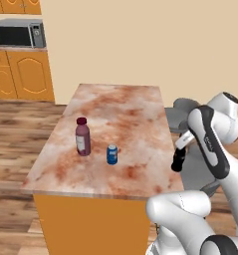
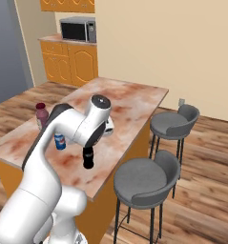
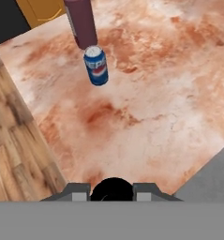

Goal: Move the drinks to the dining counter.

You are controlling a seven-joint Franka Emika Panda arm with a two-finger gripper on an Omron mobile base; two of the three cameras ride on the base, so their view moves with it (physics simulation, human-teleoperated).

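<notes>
Two drinks already stand upright on the dining worktop, so the sound move, I judge, is setting down the black bottle I hold without knocking them. The other bottle and can sit close together, at twelve o'clock from the end effector; its spread I cannot tell.

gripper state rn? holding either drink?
Gripper: holding a black bottle, shut on it. The other bottle and the can both stand free on the dining counter, apart from the gripper.
</notes>
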